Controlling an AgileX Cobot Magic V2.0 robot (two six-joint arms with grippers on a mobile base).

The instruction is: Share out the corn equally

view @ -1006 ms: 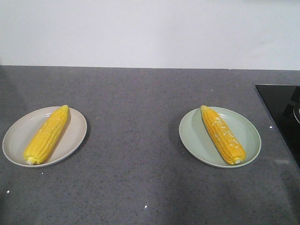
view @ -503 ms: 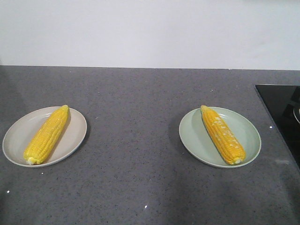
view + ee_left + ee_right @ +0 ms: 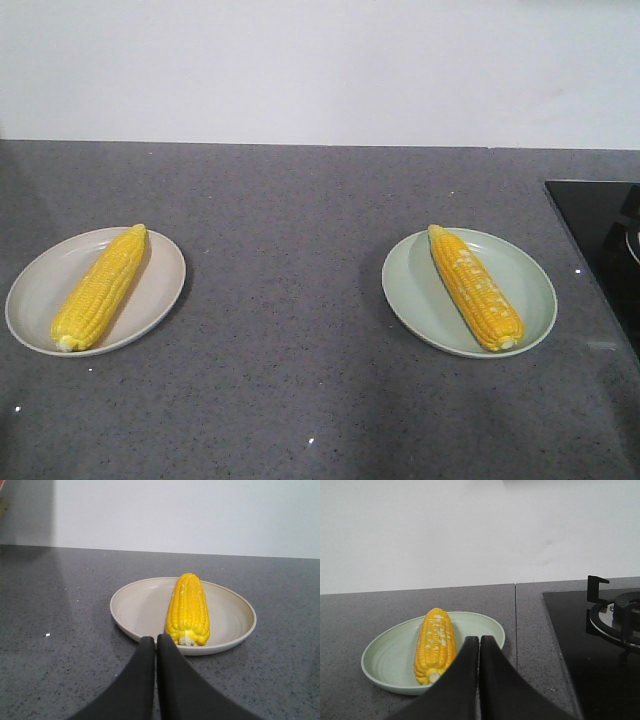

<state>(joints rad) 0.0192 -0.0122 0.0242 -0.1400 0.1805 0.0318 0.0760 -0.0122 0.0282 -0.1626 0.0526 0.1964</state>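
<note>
One yellow corn cob (image 3: 100, 286) lies lengthwise on the beige plate (image 3: 45, 275) at the left; in the left wrist view the same corn cob (image 3: 188, 607) rests on that beige plate (image 3: 137, 610). A second corn cob (image 3: 476, 287) lies on the pale green plate (image 3: 525, 280) at the right, and the right wrist view shows this corn cob (image 3: 435, 645) on the green plate (image 3: 385, 660). My left gripper (image 3: 155, 640) is shut and empty, just short of the beige plate's near rim. My right gripper (image 3: 479, 640) is shut and empty in front of the green plate. Neither gripper appears in the front view.
Both plates sit on a grey speckled counter (image 3: 290, 250) backed by a white wall. A black glass hob (image 3: 600, 240) lies at the right edge, and its burner grate (image 3: 615, 612) shows in the right wrist view.
</note>
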